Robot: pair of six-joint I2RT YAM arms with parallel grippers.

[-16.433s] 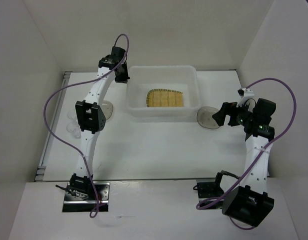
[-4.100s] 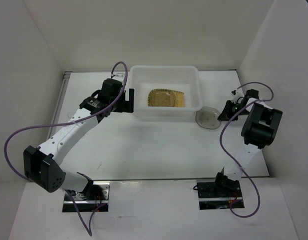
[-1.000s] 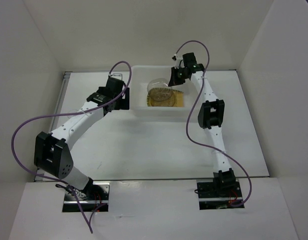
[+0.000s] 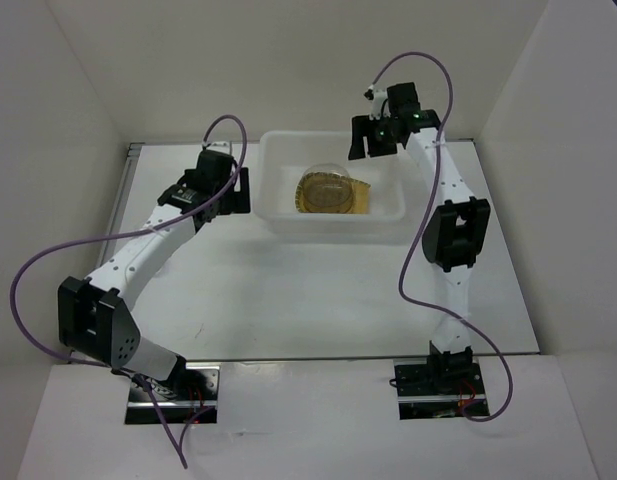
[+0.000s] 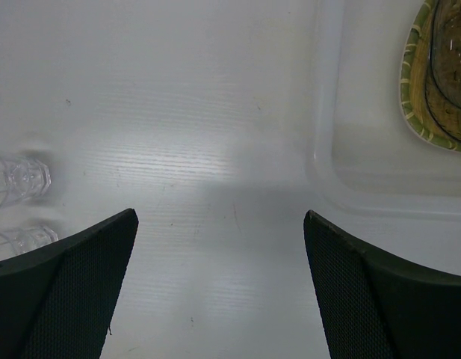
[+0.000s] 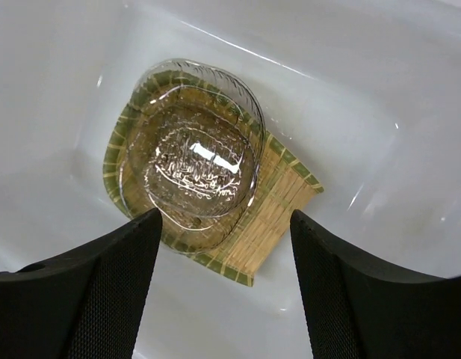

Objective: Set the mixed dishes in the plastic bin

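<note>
Bench (image 4: 308, 290) of plain white fills the floor of a booth closed by white wall panels (image 4: 318, 60) at 9, 12 and 3 o'clock, and a metal strip (image 4: 103, 270) runs along its 9 o'clock edge. In the left wrist view, a clear cup (image 5: 27, 176) and a second clear piece (image 5: 25, 239) stand on the bench at 9 o'clock, one just beside the other.

The left gripper (image 5: 220, 213) hangs over bare bench with its fingers spread wide and nothing between them, just beside the 9 o'clock wall of the plastic bin (image 4: 333, 225). The bin sits toward 12 o'clock on the bench. A purple cable (image 4: 48, 260) loops out from the left arm toward 9 o'clock.

Inside the bin the tan fan-shaped plate (image 6: 279, 191) lies flat on the floor, its green-edged corner pointing to 4 o'clock in the right wrist view. A smoky translucent dish (image 6: 200, 168) rests on top of the plate. Whether it is one dish or two nested I cannot tell.

The right gripper (image 6: 225, 212) is above the bin near its 1 o'clock corner, fingers released and apart from the dish below.
</note>
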